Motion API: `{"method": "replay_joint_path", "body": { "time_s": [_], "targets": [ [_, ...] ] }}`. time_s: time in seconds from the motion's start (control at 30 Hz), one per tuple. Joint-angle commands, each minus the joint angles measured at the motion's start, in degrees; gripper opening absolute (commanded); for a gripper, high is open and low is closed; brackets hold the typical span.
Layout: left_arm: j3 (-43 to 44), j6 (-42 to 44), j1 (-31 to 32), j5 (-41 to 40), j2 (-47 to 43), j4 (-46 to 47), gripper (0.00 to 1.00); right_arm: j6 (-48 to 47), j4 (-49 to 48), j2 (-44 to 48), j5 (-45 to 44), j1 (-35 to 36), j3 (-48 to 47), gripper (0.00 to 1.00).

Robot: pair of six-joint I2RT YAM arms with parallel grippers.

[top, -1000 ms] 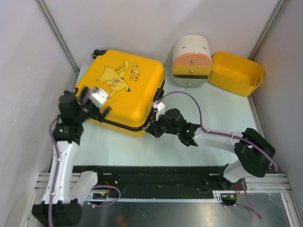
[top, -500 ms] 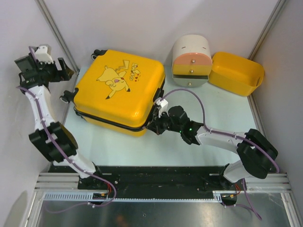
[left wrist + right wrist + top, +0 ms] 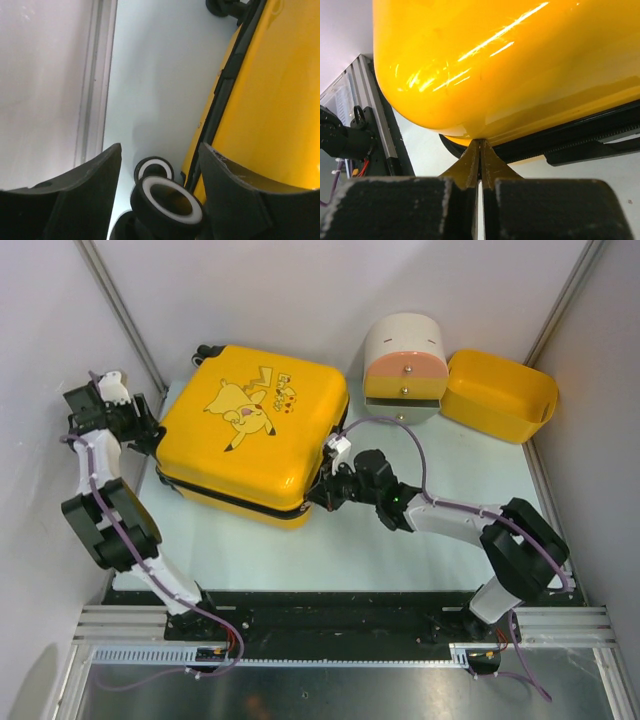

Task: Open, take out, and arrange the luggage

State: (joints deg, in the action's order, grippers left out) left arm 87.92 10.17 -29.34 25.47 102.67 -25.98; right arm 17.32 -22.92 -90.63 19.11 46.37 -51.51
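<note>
The luggage (image 3: 250, 430), a yellow hard-shell suitcase with a Pikachu print, lies flat and closed at the table's back left. My left gripper (image 3: 148, 432) is at its left side. In the left wrist view it (image 3: 160, 172) is open, with its fingers (image 3: 85, 190) either side of a black-and-white wheel (image 3: 167, 200) next to the yellow shell (image 3: 270, 100). My right gripper (image 3: 316, 496) is at the suitcase's front right corner. In the right wrist view it (image 3: 480, 146) is shut, tips against the black zipper seam (image 3: 580, 132) under the shell (image 3: 495, 60). I see nothing between the fingers.
A cream-and-orange drawer cabinet (image 3: 404, 370) stands at the back, right of the suitcase. A plain yellow bin (image 3: 498, 395) lies beside it at the back right. White walls with metal rails (image 3: 92, 80) close in the left and right sides. A black rail (image 3: 330, 615) runs along the near edge.
My left arm swung from the suitcase's front left corner up toward the left wall, then came down beside the wheels. My right gripper shifted slightly toward the back along the front right corner, staying shut.
</note>
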Motion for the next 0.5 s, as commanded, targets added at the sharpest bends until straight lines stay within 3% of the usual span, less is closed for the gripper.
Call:
{"method": "replay_joint_path", "body": {
  "time_s": [0.0, 0.17, 0.47],
  "targets": [
    [-13.0, 3.9, 1.7, -2.4, -9.0, -6.5, 0.67, -5.1, -7.5, -5.3, -4.3, -3.6, -7.9, 0.0],
    [-22.9, 3.0, 0.7, -0.9, -16.8, -6.5, 0.66, -10.1, -7.6, -9.5, 0.0, -6.9, -13.5, 0.0],
    [-27.1, -0.1, -0.6, 1.1, -24.4, -9.0, 0.7, -14.9, 5.1, -3.9, 15.7, -13.8, -12.7, 0.0]
  ]
}}
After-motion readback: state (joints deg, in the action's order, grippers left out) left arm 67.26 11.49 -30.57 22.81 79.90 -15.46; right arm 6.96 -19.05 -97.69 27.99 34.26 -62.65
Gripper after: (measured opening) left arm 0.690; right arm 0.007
